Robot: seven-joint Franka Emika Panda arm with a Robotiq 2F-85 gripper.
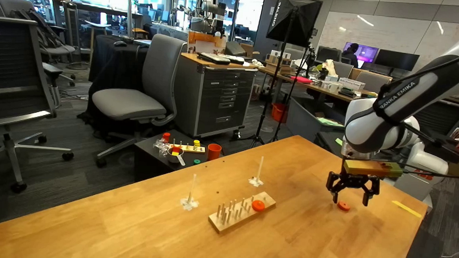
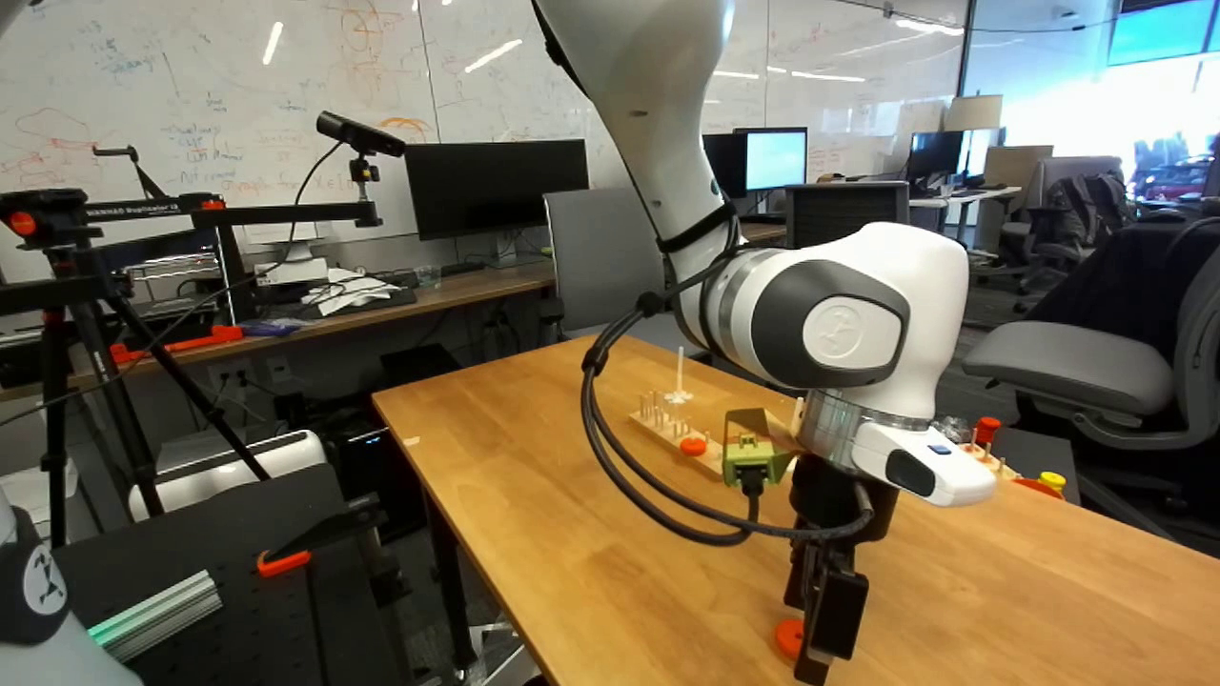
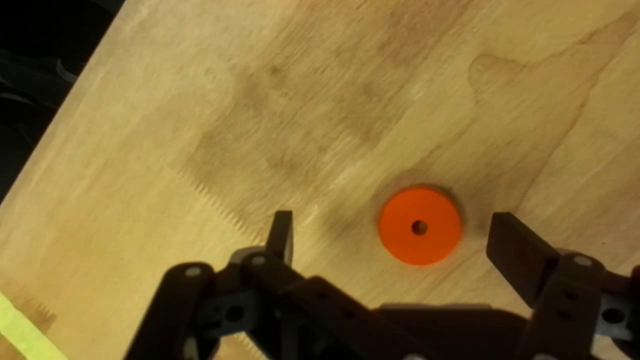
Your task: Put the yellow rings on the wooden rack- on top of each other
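Near a corner of the brown wooden table (image 1: 302, 241), the black two-fingered gripper (image 1: 350, 202) hung wide and empty, seemingly to straddle a flat orange-red ring (image 3: 419, 246); farther from that corner, a second orange-red ring (image 1: 258, 205) lay on the light-wood pegged rack (image 1: 242, 216), presumably for stacking.

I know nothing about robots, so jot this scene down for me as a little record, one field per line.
Machine: robot arm beside a wooden table
Fingers: spread apart, holding nothing
Loose ring: orange-red, flat on the table, between the fingers in the wrist view
Wooden rack: narrow, light-coloured, pegged
Second ring: orange-red, on the rack
Other items: two pale posts, standing apart from the rack
Stacking: not yet done
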